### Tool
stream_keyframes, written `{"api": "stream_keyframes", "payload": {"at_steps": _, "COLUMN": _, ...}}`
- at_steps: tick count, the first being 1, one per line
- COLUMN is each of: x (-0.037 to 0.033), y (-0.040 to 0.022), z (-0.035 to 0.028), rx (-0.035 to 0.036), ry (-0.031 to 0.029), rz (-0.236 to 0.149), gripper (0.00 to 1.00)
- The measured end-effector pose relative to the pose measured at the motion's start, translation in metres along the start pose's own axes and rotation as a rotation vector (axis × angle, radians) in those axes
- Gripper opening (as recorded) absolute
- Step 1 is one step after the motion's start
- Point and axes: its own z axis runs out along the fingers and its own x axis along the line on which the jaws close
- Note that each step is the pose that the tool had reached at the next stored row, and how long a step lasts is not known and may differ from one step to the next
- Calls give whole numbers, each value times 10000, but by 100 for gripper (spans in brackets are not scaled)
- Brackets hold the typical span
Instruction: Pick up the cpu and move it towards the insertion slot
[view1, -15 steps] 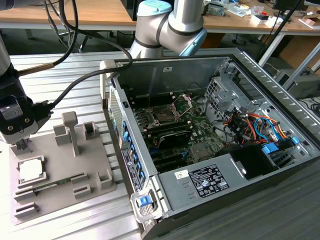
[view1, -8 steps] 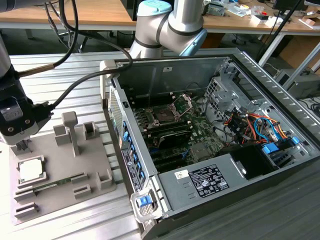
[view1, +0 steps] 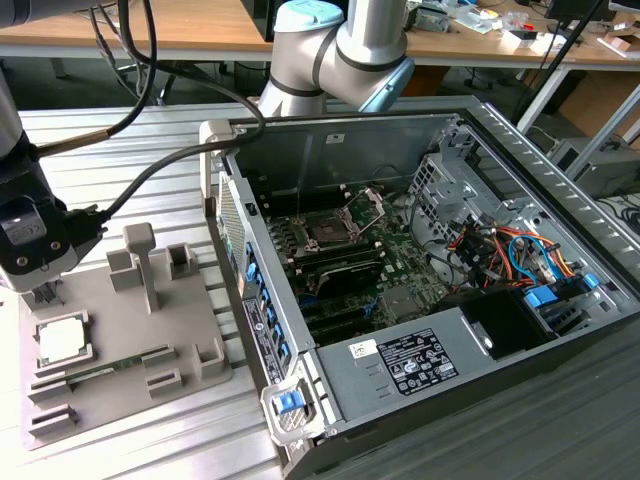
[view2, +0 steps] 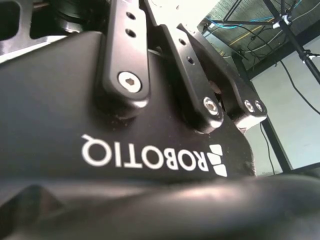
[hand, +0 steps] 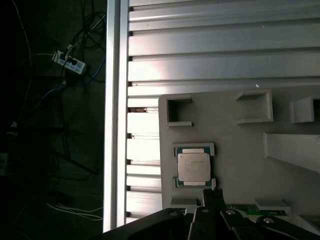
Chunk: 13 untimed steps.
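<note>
Arm: the grey arm (view1: 345, 50) rises behind the open computer case (view1: 560, 190) and reaches to the exterior view's left, over the slatted metal table (view1: 130, 170).

Pincer: the black pincer (view1: 45, 292) hangs low over the left part of a grey holder (view1: 120, 330), close above the cpu (view1: 62, 340). In the first wrist view its dark tip (hand: 210, 200) shows right at one edge of the cpu (hand: 194, 166). It doesn't touch.

Pincer state: it is fully shut. The cpu lies flat in its nest, not lifted.

Cpu: silvery top up, seated in a shallow square pocket of the holder (hand: 240, 145), which rests on the table (hand: 225, 50).

Memory stick: a thin green memory stick (view1: 100, 370) lies in a slot of the holder just beside the cpu, on the exterior view's near side. The first wrist view shows it (hand: 245, 208) too.

Insertion slot: the insertion slot (view1: 330, 228) is a dark square on the green circuit board (view1: 400, 265) inside the case, well apart from the cpu. Its metal retention bracket (view1: 365, 205) stands tilted up behind it.

Case: lying on its side, lid off, with coloured cables (view1: 500, 245) bunched at the exterior view's right.
</note>
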Motion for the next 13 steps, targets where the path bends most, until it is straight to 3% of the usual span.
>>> {"api": "stream_keyframes", "payload": {"at_steps": 13, "x": 0, "y": -15, "z": 20, "rx": 1, "ry": 1, "rz": 0, "gripper": 11}}
